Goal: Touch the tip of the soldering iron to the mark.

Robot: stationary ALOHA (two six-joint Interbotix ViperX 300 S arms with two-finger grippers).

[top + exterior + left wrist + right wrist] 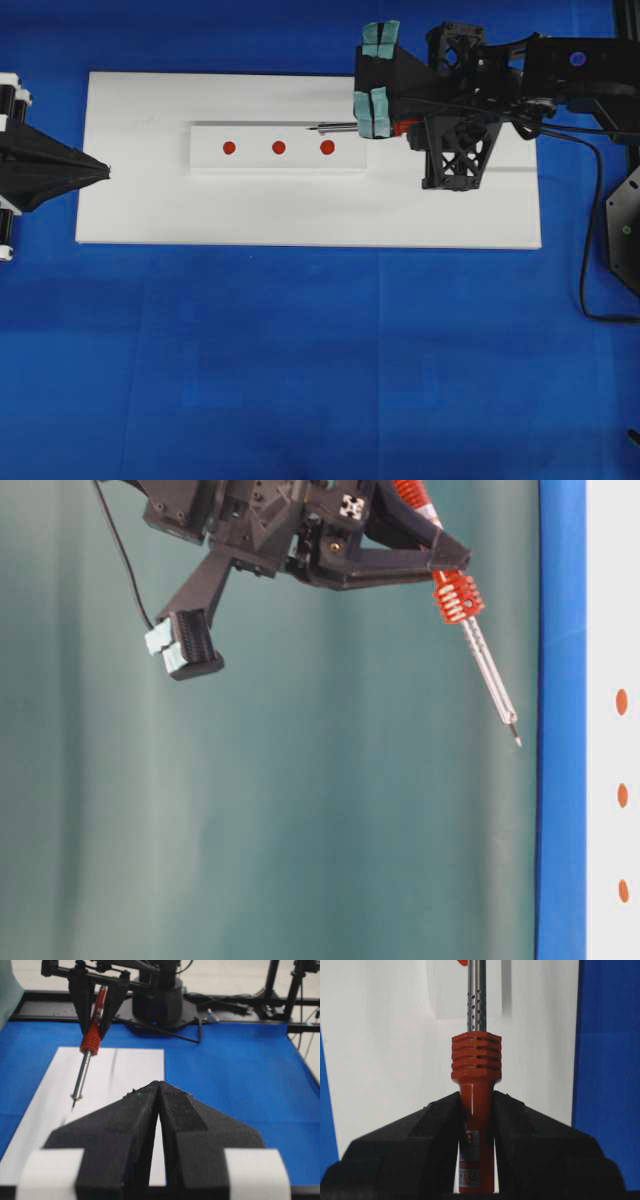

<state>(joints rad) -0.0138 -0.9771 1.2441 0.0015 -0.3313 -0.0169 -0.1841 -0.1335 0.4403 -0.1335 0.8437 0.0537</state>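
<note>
The soldering iron (335,127) has a red-orange handle, a ribbed collar (476,1057) and a thin silver shaft (490,675). My right gripper (476,1097) is shut on its handle just behind the collar. The iron slants down toward the white block (250,162), and its dark tip (517,740) hangs in the air, apart from the surface. From overhead the tip (313,129) sits near the block's right red dot (327,147). The mark (278,147), the middle dot, lies farther left. My left gripper (158,1085) rests shut and empty at the board's left edge (105,172).
The block lies on a white board (450,215) on blue cloth (300,350). A black cord (583,250) loops down at the right. The right arm's base (157,1000) and frame stand at the far end of the table.
</note>
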